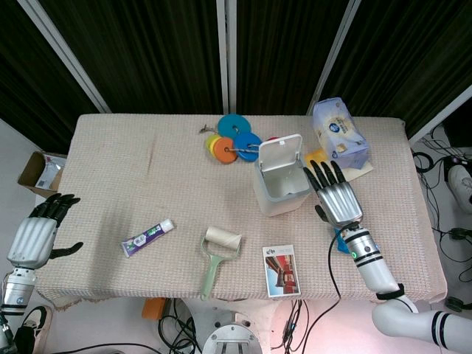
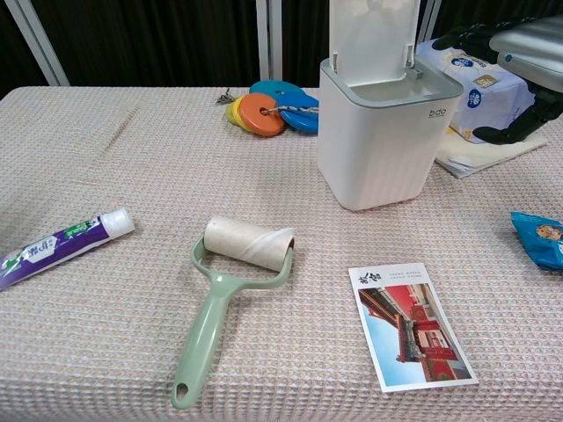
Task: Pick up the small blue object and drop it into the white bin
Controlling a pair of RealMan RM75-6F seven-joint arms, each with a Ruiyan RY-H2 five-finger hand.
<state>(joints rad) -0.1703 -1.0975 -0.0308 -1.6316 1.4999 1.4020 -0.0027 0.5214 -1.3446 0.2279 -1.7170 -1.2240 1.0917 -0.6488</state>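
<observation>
Right robot hand (image 1: 338, 195), fingers spread wide and empty, hovers beside the open white plastic bin (image 1: 282, 177); the small blue packet (image 2: 538, 238) lies apparently beneath its wrist.

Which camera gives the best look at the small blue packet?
The chest view: the blue packet lies unobstructed on the table at the right edge, though cut off by the frame. In the head view only a sliver shows beside the right hand's wrist.

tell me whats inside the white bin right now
The white bin stands with its lid up. The head view shows only bare pale inner walls and floor; nothing visibly inside. The near wall hides part of the bottom.
</observation>
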